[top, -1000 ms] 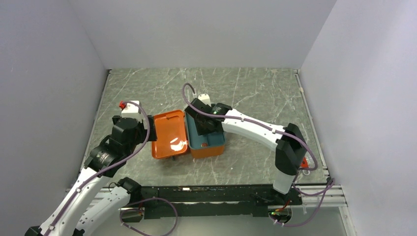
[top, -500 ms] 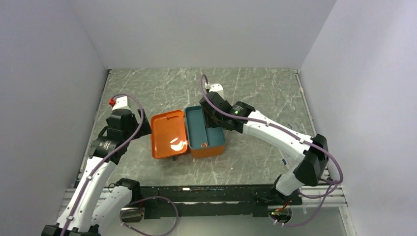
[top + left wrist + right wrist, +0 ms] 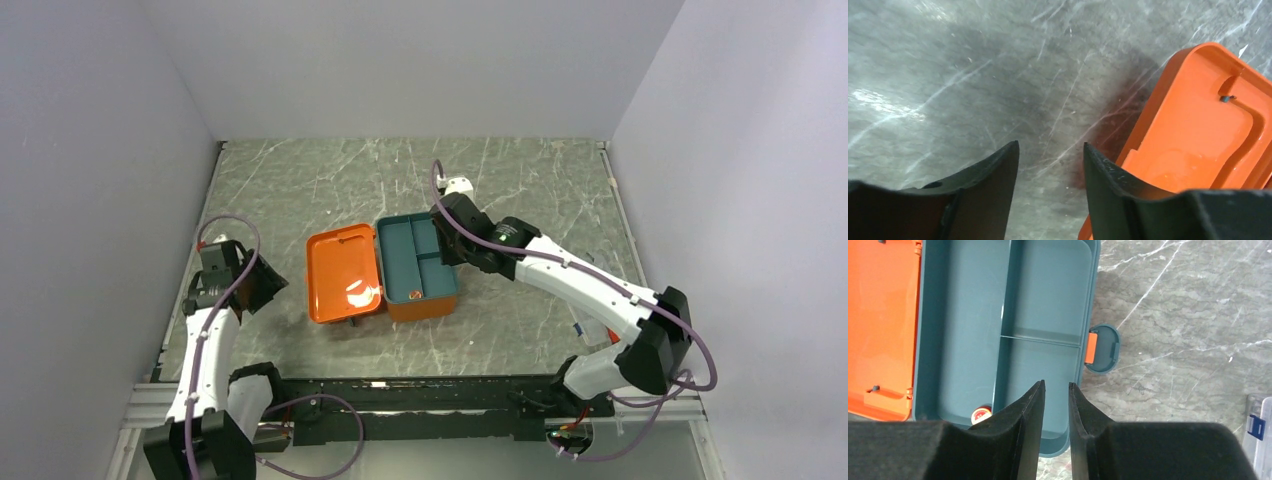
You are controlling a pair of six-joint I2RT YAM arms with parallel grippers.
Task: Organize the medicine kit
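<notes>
The orange medicine kit (image 3: pixel 420 306) lies mid-table with its lid (image 3: pixel 345 272) flopped open to the left and a teal divided tray (image 3: pixel 412 262) inside. The right arm stretches in from the right, and the right gripper (image 3: pixel 1056 385) hangs over the tray, barely ajar and empty. The left gripper (image 3: pixel 1050 147) hangs low left of the lid, parted and empty.

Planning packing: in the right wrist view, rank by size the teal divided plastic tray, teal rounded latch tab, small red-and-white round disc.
teal divided plastic tray
teal rounded latch tab
red-and-white round disc, partly hidden
</notes>
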